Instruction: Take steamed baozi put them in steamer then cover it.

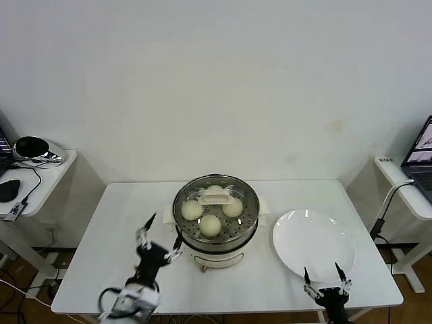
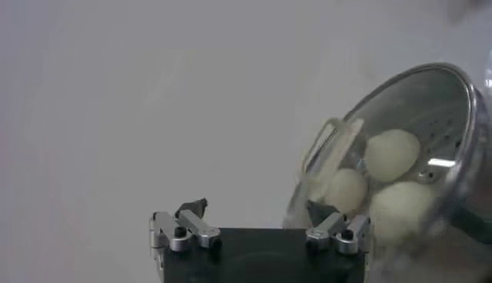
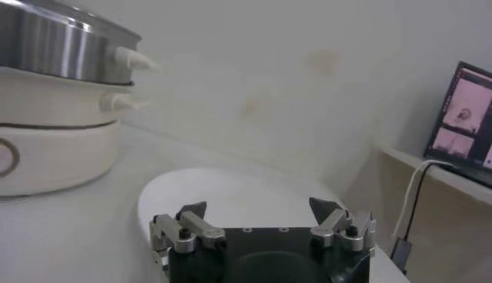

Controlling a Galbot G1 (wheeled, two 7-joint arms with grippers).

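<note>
The steamer (image 1: pixel 216 246) stands mid-table, a steel pot on a white base. A glass lid with a white handle (image 1: pixel 217 197) sits on it. Through the lid I see baozi (image 1: pixel 210 225) on the perforated tray, three of them plainly. In the left wrist view the baozi (image 2: pixel 392 154) show through the lid. My left gripper (image 1: pixel 160 237) is open and empty, just left of the steamer, close to its side. My right gripper (image 1: pixel 326 275) is open and empty at the near edge of the white plate (image 1: pixel 314 243).
The white plate (image 3: pixel 231 196) is bare, right of the steamer. Side tables stand at both sides, one with a laptop (image 1: pixel 420 158) at the right and one with a dark device (image 1: pixel 34 148) at the left. A cable (image 1: pixel 385 209) hangs at the right.
</note>
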